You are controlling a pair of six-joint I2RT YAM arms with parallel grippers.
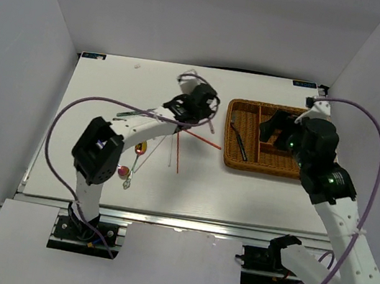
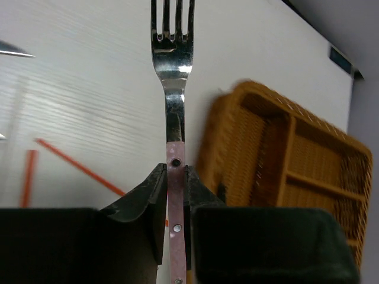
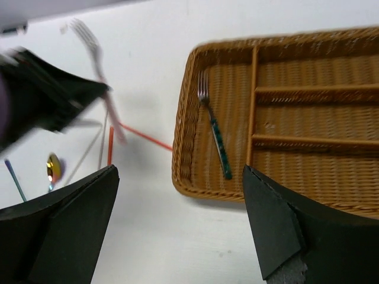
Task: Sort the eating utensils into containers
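White walls (image 1: pixel 30 50) enclose a white table (image 1: pixel 103 91), where the left gripper (image 2: pixel 176 177) clamps the pale pink handle of a silver fork (image 2: pixel 172 71), just left of the wicker tray (image 3: pixel 182 148). The right gripper (image 3: pixel 177 201) hangs over the tray, jaws spread wide and empty. A green-handled fork (image 3: pixel 214 133) lies in the tray's long compartment. Red chopsticks (image 1: pixel 203 140) and a gold spoon (image 1: pixel 139 149) lie on the table left of the tray.

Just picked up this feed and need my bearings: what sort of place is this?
Probably a lab test booth: plain white walls box in a white table, with two robot arms bolted at its near edge and a wicker tray on it.
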